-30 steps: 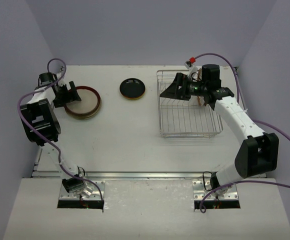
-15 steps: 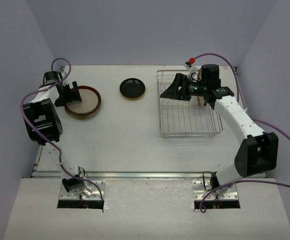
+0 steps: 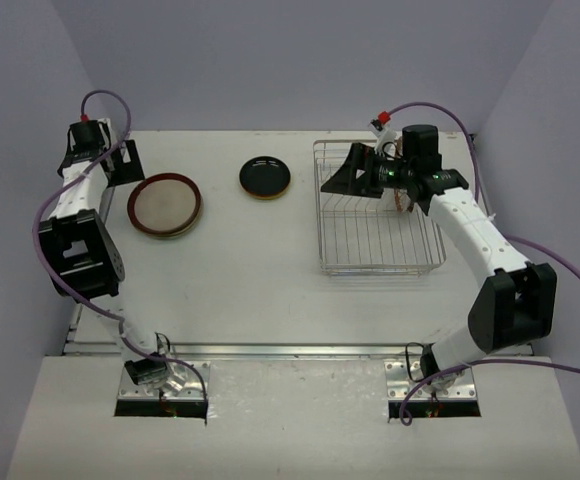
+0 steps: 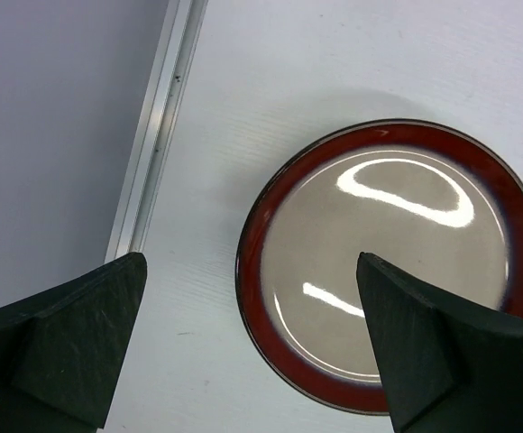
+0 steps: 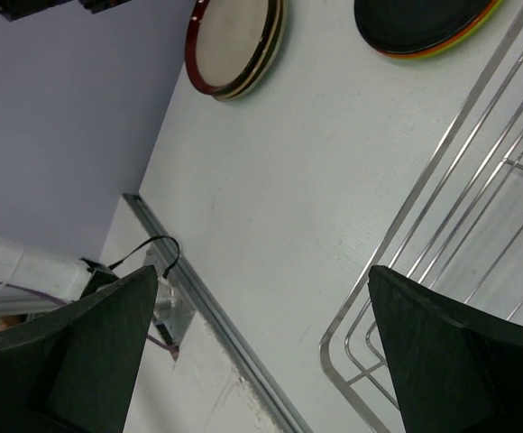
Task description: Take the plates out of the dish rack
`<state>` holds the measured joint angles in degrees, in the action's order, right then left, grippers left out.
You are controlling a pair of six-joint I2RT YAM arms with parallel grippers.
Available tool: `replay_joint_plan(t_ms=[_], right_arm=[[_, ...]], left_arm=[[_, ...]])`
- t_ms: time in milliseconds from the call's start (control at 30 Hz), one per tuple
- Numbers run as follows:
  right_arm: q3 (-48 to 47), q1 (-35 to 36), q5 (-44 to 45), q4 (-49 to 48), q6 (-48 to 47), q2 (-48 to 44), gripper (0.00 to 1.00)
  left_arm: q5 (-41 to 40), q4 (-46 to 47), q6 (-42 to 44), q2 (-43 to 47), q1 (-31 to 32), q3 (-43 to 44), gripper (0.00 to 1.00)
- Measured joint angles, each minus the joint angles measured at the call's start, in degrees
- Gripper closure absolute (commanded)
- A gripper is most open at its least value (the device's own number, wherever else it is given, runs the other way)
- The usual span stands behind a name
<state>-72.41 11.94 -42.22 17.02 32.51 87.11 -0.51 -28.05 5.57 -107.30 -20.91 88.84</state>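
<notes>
Plates, stock: red-rimmed plate (image 4: 397, 262) flat on the table (image 3: 250, 270) under my empty, spread left gripper (image 4: 251, 262), black-topped stack (image 3: 265, 177) beyond, right gripper (image 5: 263, 275) agape at the dish rack (image 3: 370, 262); I judge them stiff, glazed, slippery, breakable, best pinched by the rim.

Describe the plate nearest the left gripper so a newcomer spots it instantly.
On the white table, two plate piles lie left of the dish rack. The red-rimmed plate tops the pile farther from the rack: beige inside, while a black plate tops the other.
</notes>
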Motion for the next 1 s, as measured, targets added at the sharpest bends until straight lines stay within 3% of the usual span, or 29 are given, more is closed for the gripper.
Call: replay_joint_plan(t_ms=[167, 300, 367, 567, 733, 1000], right_arm=[[-3.54, 0.25, 11.21, 4.12, -4.71, 0.14, 0.17], [-4.99, 0.42, 31.47, 5.00, -9.01, -0.32, 0.33], [-4.93, 0.42, 42.15, 4.92, -10.52, -0.42, 0.40], [-1.10, 0.59, 62.92, 2.30, -14.82, -0.96, 0.43], [2.60, 2.33, 70.54, 1.20, -16.58, -1.13, 0.44], [6.93, 4.85, 75.60, -0.44, -17.43, -1.05, 0.40]], left_arm=[[3.54, 0.56, 0.49, 5.69, 0.49, -3.73, 0.00], [3.14, 2.22, 0.89, 14.19, 4.50, -11.25, 0.00], [2.19, 2.72, 1.25, 19.40, 9.54, -14.41, 0.00], [-0.16, 5.92, 1.26, 24.29, 21.33, -15.04, 0.00], [-2.60, 6.01, 0.31, 23.92, 22.81, -15.04, 0.00], [-4.91, 6.02, -0.03, 23.88, 23.16, -15.04, 0.00]])
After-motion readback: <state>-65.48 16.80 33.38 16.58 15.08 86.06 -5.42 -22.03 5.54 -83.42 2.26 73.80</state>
